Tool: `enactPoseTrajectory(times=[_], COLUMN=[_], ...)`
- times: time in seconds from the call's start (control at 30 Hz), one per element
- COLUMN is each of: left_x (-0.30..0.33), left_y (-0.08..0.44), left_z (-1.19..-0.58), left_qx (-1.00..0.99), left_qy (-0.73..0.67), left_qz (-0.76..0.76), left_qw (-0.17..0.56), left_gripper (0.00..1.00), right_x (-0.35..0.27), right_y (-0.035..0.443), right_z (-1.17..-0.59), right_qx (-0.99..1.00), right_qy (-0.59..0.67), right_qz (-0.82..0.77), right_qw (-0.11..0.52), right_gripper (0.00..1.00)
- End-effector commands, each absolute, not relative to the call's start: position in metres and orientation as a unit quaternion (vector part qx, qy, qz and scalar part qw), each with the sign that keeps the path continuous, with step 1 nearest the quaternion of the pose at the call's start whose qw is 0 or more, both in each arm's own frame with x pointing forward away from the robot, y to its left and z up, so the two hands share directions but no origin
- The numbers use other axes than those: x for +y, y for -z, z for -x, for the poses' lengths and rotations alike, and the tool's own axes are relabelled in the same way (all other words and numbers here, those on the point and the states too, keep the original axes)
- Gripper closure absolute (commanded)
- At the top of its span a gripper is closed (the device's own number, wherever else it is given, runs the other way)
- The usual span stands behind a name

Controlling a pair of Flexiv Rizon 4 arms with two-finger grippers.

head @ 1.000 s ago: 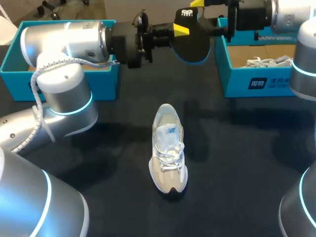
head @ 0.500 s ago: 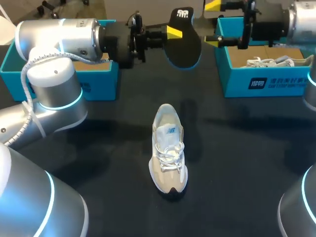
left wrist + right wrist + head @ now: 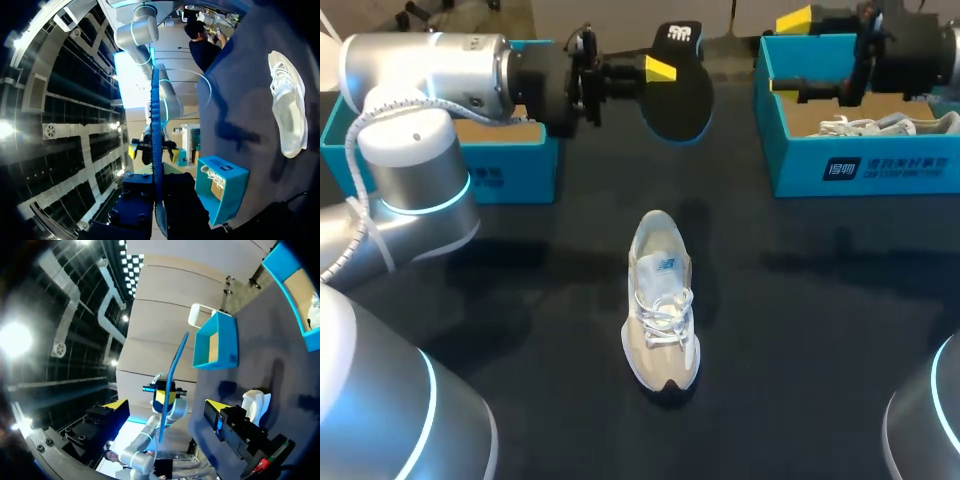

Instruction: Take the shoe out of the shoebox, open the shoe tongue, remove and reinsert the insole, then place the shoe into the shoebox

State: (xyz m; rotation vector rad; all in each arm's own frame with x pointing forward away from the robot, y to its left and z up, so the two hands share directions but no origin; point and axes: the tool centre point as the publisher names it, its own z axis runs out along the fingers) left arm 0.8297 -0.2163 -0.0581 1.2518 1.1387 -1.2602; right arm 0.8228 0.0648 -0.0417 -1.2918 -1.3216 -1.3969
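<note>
**Insole out, reinsertion pending.** The shoe point(image 3: 662, 300) rests sole-down on the table point(image 3: 820, 330), outside both boxes, with its heel toward the far edge. The left gripper point(image 3: 662, 72) is clamped on the black insole point(image 3: 680, 100), held in the air beyond the shoe. The right gripper point(image 3: 792, 55) is spread wide and empty, by the left end of the right shoebox point(image 3: 860, 165), which holds a second shoe point(image 3: 875, 125). Judged left to do: reinsert the insole and box the shoe. The left arm point(image 3: 430, 70) screens much of the left shoebox point(image 3: 505, 175). Nothing lies between insole and shoe.
</note>
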Motion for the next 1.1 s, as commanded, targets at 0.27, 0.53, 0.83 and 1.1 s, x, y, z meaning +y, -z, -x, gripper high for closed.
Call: enactPoseTrajectory(times=[0.27, 0.53, 0.83, 1.1], left_x=[-0.213, -0.213, -0.213, -0.203], left_y=[0.051, 0.049, 0.049, 0.042], left_z=[-0.829, -0.827, -0.827, -0.823], left_qx=[0.465, 0.469, 0.469, 0.614], left_qy=[0.515, 0.511, 0.511, 0.575], left_qz=[-0.52, -0.52, -0.52, -0.436], left_qw=[0.498, 0.498, 0.498, 0.319], left_gripper=[1.0, 1.0, 1.0, 1.0], right_x=[0.062, 0.062, 0.062, 0.062], right_y=[0.047, 0.047, 0.047, 0.047], right_z=[-0.808, -0.808, -0.808, -0.808], right_qx=[-0.52, -0.52, -0.52, -0.52], right_qy=[0.545, 0.545, 0.545, 0.545], right_qz=[0.51, 0.51, 0.51, 0.51], right_qw=[0.416, 0.416, 0.416, 0.416], right_gripper=[0.0, 0.0, 0.0, 0.0])
